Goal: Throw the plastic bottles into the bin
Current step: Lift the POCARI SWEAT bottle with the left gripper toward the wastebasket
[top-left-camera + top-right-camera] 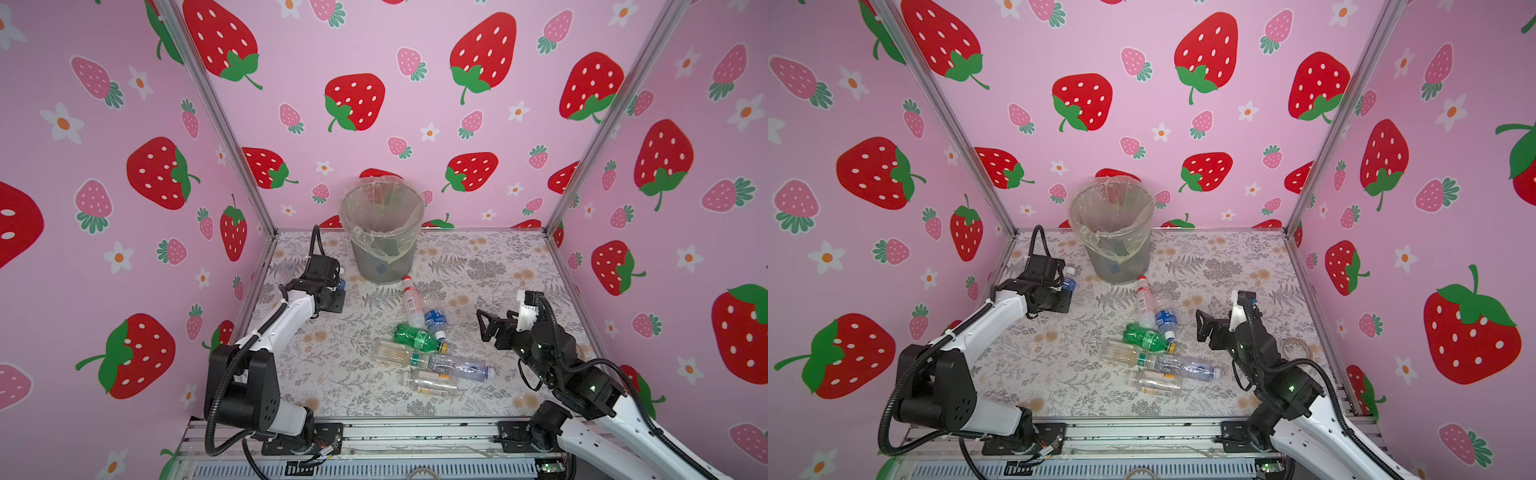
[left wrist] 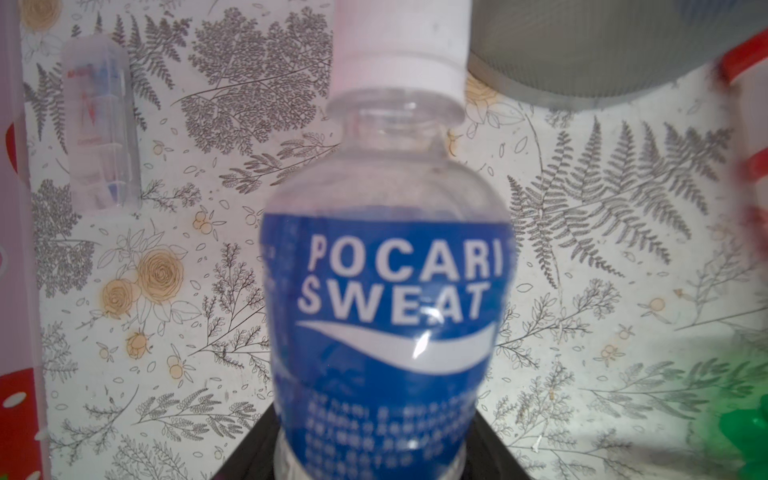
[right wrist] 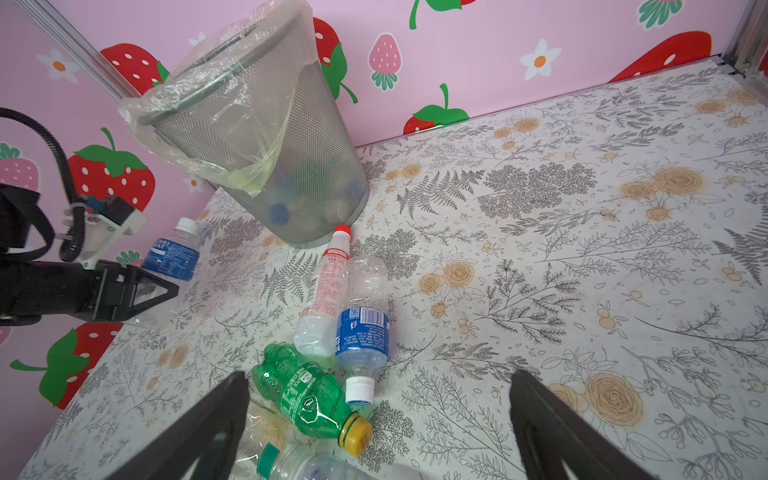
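Plastic bottles (image 1: pixel 417 337) lie heaped mid-tabletop (image 1: pixel 519 266), between the two arms and nearer us than the bin (image 1: pixel 382 249), which stands by the back wall. We count six in both top views, though the clear ones overlap and their outlines blur.

The left hand (image 3: pixel 166 286) is closing on a seventh, the Pocari Sweat bottle (image 2: pixel 386 291), just left of the bin. The top views show only its cap end past the wrist. The left wrist view reads the label plainly but cuts off the base, with dark finger edges on either side. That view also shows a pale clear bottle (image 2: pixel 102 124) lying near the left wall, a mere smudge in the top views.

The right hand (image 3: pixel 379 374) stands wide, holding nothing, near the heap's green bottle (image 3: pixel 309 399). Through the bin's mesh the right wrist view shows a blue cap and vague shapes; we cannot tell how many.
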### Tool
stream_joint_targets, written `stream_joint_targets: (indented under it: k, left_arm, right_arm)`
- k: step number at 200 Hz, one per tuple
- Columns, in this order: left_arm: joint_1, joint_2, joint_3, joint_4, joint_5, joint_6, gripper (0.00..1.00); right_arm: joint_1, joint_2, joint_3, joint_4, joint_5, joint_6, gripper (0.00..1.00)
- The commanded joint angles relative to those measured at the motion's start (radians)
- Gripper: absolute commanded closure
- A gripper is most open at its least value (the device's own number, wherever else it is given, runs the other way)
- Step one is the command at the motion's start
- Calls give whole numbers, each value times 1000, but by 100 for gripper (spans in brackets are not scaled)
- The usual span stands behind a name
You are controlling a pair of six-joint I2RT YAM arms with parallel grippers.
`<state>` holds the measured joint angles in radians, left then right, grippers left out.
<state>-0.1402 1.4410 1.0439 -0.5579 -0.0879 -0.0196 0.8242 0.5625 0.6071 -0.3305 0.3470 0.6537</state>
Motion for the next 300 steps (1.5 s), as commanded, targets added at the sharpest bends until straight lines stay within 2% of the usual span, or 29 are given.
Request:
stream_joint_targets:
  k: [1,66,163,214,275,300]
  left_arm:
    - [37,-65,40,-38,89,-73,42]
    - [105,-131,66,-43,289,-174,44]
    - [140,-209,70,-37,485,-224,44]
    - [140,-250,88,-56,471,-229,45]
    - [141,-325,76,26,595,-263,45]
    - [140,-405,3,132,618,-270,45]
  right_arm:
    - [-6,17,-19,-5,-8,12,1]
    - [-5,101,-47,81,-52,33,1]
    - [-7,321,-46,149,-84,57,1]
    - [-7,459,5,156,-96,77,1]
    - [-8,611,111,175,-102,63,1]
    - [-11,658,152,171,-110,48,1]
